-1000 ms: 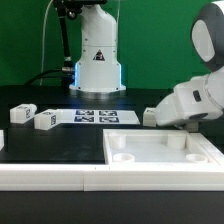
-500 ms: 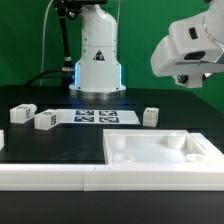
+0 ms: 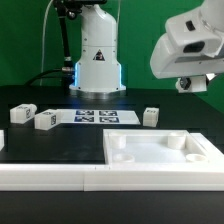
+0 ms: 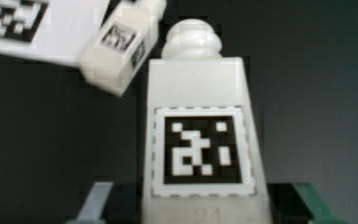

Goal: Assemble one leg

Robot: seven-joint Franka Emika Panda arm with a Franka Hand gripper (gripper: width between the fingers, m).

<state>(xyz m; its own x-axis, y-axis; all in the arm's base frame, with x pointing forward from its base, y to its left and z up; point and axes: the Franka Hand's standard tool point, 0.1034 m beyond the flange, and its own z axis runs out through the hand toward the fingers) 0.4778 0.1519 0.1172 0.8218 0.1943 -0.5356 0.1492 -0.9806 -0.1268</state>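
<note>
Pincer [image 4: 201, 203]: partly closed around the leg [image 4: 197, 140], held aloft.
Done: pickup.
Left: seat it in a slab [image 3: 150, 166] socket.

Looking low across the matte black tabletop [image 3: 60, 140] toward the white robot base [image 3: 98, 62], far from the claw [image 3: 190, 86]. Peering from just behind the claw, close on the small white tagged plastic leg [image 4: 197, 130] gripped there; sharing that tabletop.
</note>
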